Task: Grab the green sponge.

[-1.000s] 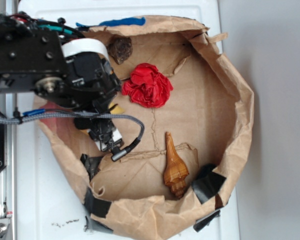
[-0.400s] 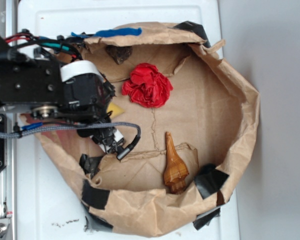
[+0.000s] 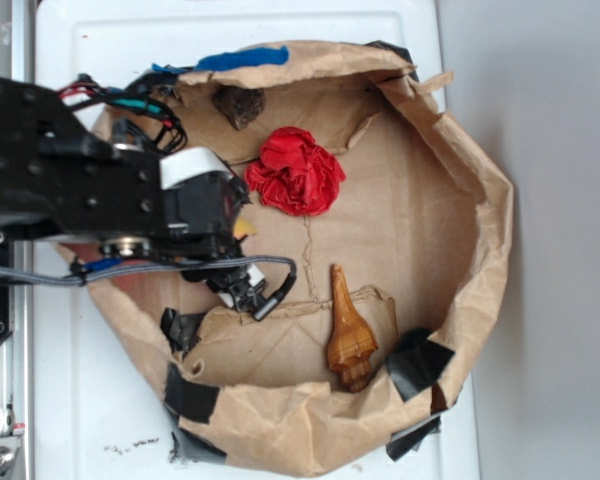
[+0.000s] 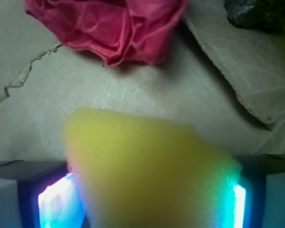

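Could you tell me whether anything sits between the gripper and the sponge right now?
Nothing visible does. In the wrist view the yellow sponge fills the space between the gripper fingers; the red cloth lies beyond it, clear of the fingers.

Worktop: white worktop (image 3: 110,410), flat, with a raised moulded line near its top edge and small dark specks near its lower left corner.
Right side: plain pale grey surface (image 3: 550,200) beside the worktop, bare and even in tone.
Left edge: silver metal rail (image 3: 10,40) running along the worktop's side, with a bolted metal bracket (image 3: 2,458) at the bottom corner.
Light: soft and even, casting a faint shadow on the grey surface to the right.
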Available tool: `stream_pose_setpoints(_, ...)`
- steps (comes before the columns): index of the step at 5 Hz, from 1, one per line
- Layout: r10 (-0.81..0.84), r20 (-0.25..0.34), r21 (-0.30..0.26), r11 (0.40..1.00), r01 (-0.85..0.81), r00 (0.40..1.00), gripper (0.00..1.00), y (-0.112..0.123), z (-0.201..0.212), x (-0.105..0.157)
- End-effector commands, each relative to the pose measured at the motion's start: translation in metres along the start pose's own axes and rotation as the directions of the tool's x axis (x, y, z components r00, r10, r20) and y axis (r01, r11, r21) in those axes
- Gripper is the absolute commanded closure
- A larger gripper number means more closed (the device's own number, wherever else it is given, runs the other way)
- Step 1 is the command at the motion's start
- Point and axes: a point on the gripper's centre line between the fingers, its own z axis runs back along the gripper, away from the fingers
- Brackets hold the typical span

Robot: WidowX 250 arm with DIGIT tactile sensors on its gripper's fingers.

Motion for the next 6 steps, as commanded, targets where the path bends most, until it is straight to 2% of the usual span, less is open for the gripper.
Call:
stream_pose_setpoints(1,-0.028,0.005,-0.052,0.998,0.028,1.000,1.00,-0.007,0.006,0.007)
stream_pose_setpoints(2,-0.086,-0.011,-0.069,0.994,0.085,0.996,1.00,-0.009,0.011,0.014)
stream_pose_setpoints(3,-0.187,0.007,-0.125,0.975,0.186,0.982,1.00,-0.015,0.022,0.025)
stream_pose_setpoints(4,-0.296,0.183,-0.152,0.933,0.325,0.937,1.00,-0.033,0.050,0.035)
stream_pose_setpoints(5,-0.447,0.135,-0.085,0.884,0.460,0.884,1.00,-0.051,0.083,0.036)
stream_pose_setpoints(6,-0.524,0.124,-0.066,0.843,0.534,0.843,1.00,-0.064,0.116,0.038)
